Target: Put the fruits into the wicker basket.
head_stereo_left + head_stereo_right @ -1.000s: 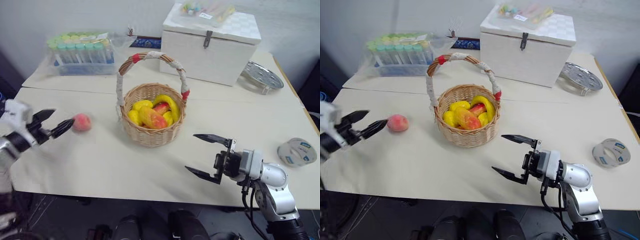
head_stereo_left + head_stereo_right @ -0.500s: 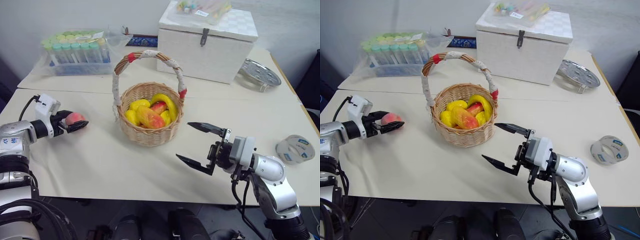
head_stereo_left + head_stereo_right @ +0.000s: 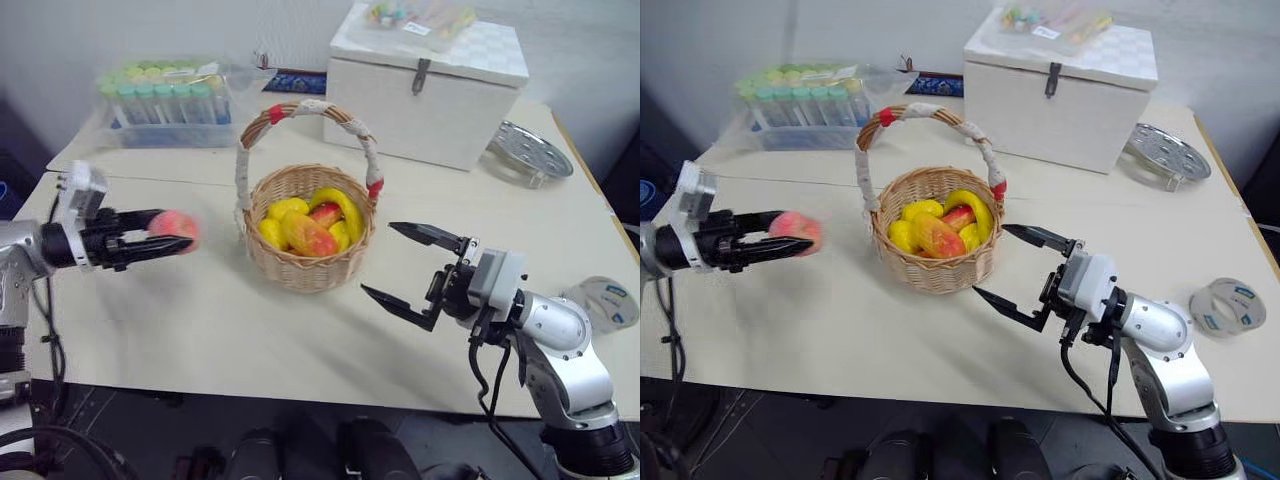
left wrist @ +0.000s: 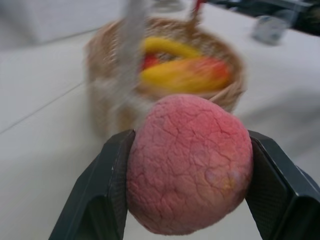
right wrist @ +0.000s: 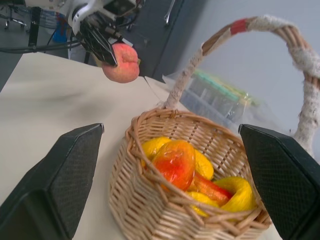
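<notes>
The right gripper hovers above the table with its two black fingers spread wide and nothing between them. Just beyond its fingertips, toward the robot's left, stands the wicker basket, apart from the fingers. In the basket lie yellow toy fruits, with the mango on top, its red end pointing toward this gripper.

On the far side of the basket from the right gripper, the left gripper is raised off the table and clamped on the peach, one finger pressing each side of it. The peach sits at the fingertips, pointing toward the basket, near its rim and beside the foot of the cloth-wrapped handle, not yet over the opening.

Farther back from both grippers stand a rack of capped tubes and a white lidded box. A roll of tape lies beyond the right arm's outer side.
</notes>
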Controlling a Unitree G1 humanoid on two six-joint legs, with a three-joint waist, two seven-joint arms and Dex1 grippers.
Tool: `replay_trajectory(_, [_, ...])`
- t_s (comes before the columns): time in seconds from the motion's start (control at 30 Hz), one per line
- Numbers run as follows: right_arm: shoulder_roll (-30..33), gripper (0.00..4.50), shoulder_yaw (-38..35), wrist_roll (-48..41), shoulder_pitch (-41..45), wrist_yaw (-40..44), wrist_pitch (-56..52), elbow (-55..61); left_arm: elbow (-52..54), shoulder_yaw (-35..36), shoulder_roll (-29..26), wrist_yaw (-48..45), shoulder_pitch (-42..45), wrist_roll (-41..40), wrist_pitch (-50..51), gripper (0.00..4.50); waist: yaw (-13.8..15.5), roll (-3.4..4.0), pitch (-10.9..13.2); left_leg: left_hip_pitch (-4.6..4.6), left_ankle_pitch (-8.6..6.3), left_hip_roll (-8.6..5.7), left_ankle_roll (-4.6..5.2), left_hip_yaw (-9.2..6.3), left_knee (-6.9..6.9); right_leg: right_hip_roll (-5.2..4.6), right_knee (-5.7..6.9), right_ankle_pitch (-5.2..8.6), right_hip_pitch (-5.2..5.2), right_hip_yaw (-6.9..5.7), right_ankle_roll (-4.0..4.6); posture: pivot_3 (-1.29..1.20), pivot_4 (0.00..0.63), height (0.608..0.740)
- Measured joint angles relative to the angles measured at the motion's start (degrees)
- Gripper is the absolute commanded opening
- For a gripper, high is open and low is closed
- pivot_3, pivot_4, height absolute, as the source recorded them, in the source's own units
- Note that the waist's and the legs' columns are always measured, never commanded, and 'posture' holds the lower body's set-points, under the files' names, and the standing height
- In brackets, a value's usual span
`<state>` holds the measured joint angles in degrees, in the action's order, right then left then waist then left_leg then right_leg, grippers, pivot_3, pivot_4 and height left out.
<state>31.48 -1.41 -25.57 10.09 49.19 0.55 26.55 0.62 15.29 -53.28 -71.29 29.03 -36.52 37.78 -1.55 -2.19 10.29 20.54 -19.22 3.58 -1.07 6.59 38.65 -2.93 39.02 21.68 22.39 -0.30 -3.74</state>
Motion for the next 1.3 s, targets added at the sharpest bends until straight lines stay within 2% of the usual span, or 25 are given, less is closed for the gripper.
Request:
replay_trajectory(0.13, [0.45, 4.50, -0.54, -0.32, -0.06, 0.19, -0.57, -0.10, 11.34, -1.49, 7.99, 10.81, 0.23, -4.02, 6.11, 2.64, -0.06, 0.05, 0.03, 0.00, 0.01, 0.02, -0.02, 0.01, 0.07, 0.13, 0.01, -0.01, -0.01, 0.08, -0.02, 0.00, 0.150, 0.740])
replay_trajectory(0.2, [0.64, 4.50, -1.06, -0.35, 0.18, 0.33, -0.63, -0.39, 14.70, -3.58, 15.09, 19.79, 1.99, -3.63, 7.81, 2.64, -0.01, 0.05, 0.04, 0.03, 0.01, 0.05, -0.02, 0.02, 0.17, 0.19, 0.02, -0.02, 0.00, 0.12, -0.04, 0.00, 0.150, 0.740])
replay_trajectory(0.37, [0.69, 4.50, -1.21, -0.42, 0.16, 0.61, -0.70, -0.79, 18.02, -9.55, 25.40, 35.61, 2.55, 3.87, 4.47, 2.64, -0.20, 0.06, 0.04, 0.01, -0.01, 0.07, -0.04, 0.05, 0.17, 0.39, 0.02, -0.03, 0.09, 0.38, -0.06, 0.00, 0.150, 0.740])
replay_trajectory(0.47, [0.69, 4.50, -1.21, -0.42, 0.05, 0.49, -0.71, -0.81, 18.20, -10.47, 27.50, 40.05, 2.16, 6.88, 2.73, 2.64, -0.21, 0.06, 0.04, -0.03, -0.01, 0.07, -0.04, 0.05, 0.17, 0.40, 0.04, -0.03, 0.10, 0.46, -0.06, 0.00, 0.150, 0.740])
replay_trajectory(0.5, [0.69, 4.50, -1.21, -0.41, -0.04, 0.48, -0.71, -0.82, 18.32, -10.77, 27.51, 40.44, 1.89, 7.36, 2.68, 3.35, -0.18, 0.06, 0.04, -0.03, -0.01, 0.07, -0.04, 0.05, 0.17, 0.40, 0.04, -0.03, 0.10, 0.46, -0.06, 0.00, 0.150, 0.740])
replay_trajectory(0.63, [0.68, 4.50, -1.21, -0.41, -0.31, 0.48, -0.68, -0.87, 18.84, -13.30, 26.03, 39.68, 0.56, 9.20, 1.58, 4.46, -0.04, 0.06, 0.04, -0.04, -0.01, 0.06, -0.05, 0.05, 0.18, 0.39, 0.03, -0.03, 0.10, 0.47, -0.06, 0.00, 0.150, 0.740])
replay_trajectory(0.8, [2.17, 4.50, -1.64, -0.30, -0.32, 1.62, -0.65, -2.82, 18.85, -12.91, 23.87, 37.56, 0.44, 9.75, -1.15, 4.46, -0.04, 0.06, 0.04, -0.03, -0.01, 0.06, -0.05, 0.06, 0.18, 0.39, 0.02, -0.03, 0.08, 0.46, -0.05, 0.00, 0.150, 0.740])
replay_trajectory(0.93, [6.36, 4.50, -5.43, -1.72, 1.76, 4.24, -2.00, -8.13, 19.08, -10.66, 17.68, 30.32, -3.06, 8.49, -3.82, 4.46, -0.28, 0.24, 0.15, -0.09, -0.01, 0.07, -0.05, 0.14, 0.15, 0.39, 0.01, -0.03, 0.09, 0.52, -0.05, 0.00, 0.150, 0.740])
replay_trajectory(1.03, [9.16, 4.50, -6.72, -5.07, 8.28, 7.87, -6.92, -15.96, 18.72, -3.71, 12.65, 23.55, -7.85, 5.76, -6.68, 4.46, -0.83, 0.38, 0.24, -0.17, -0.01, 0.11, -0.06, 0.20, 0.10, 0.41, 0.02, -0.03, 0.08, 0.56, -0.04, 0.00, 0.150, 0.740])
replay_trajectory(1.1, [9.30, 4.50, -6.81, -6.07, 11.67, 9.63, -8.47, -19.62, 19.00, -0.91, 11.49, 19.99, -10.44, 3.52, -7.97, 4.46, -0.72, 0.50, 0.31, -0.17, -0.01, 0.10, -0.06, 0.19, 0.07, 0.40, -0.01, -0.03, 0.07, 0.55, -0.04, 0.00, 0.150, 0.740])
replay_trajectory(1.2, [7.67, 4.50, -4.46, -5.97, 20.25, 13.64, -9.47, -29.19, 19.43, 3.16, 10.67, 16.49, -14.68, -2.40, -6.38, 4.46, -0.72, 0.55, 0.35, -0.15, -0.01, 0.09, -0.05, 0.20, 0.12, 0.39, -0.03, -0.03, 0.08, 0.57, -0.05, 0.00, 0.150, 0.740])
replay_trajectory(1.3, [4.99, 4.50, -2.05, -4.64, 30.09, 18.20, -9.42, -41.30, 18.60, 8.69, 6.79, 14.25, -18.19, -6.75, -2.83, 4.46, -1.20, 0.58, 0.38, -0.15, -0.01, 0.11, -0.05, 0.18, 0.09, 0.40, -0.01, -0.03, 0.10, 0.55, -0.04, 0.00, 0.150, 0.740])
